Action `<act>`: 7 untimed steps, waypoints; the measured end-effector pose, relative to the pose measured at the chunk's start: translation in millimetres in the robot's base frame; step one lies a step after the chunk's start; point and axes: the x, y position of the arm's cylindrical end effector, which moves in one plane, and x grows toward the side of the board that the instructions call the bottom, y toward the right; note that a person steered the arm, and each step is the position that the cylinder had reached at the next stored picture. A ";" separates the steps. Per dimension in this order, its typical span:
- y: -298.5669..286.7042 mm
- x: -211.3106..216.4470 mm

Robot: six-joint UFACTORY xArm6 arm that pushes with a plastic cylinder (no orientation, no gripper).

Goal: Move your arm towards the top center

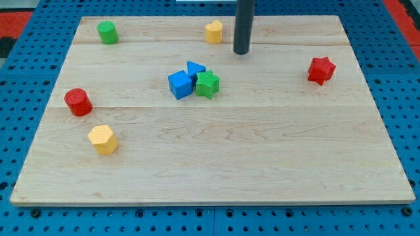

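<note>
My tip is the lower end of a dark rod that comes down from the view's top, near the top centre of the wooden board. It touches no block. A yellow block lies just to its left. A blue cube, a blue triangular block and a green block sit clustered together below and left of my tip.
A green cylinder lies at the top left, a red cylinder at the left edge, a yellow hexagonal block below it, and a red star-shaped block at the right. A blue pegboard surrounds the board.
</note>
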 end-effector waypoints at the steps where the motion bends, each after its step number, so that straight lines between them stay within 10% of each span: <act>1: -53.8 0.0; 7: -168.6 -104.4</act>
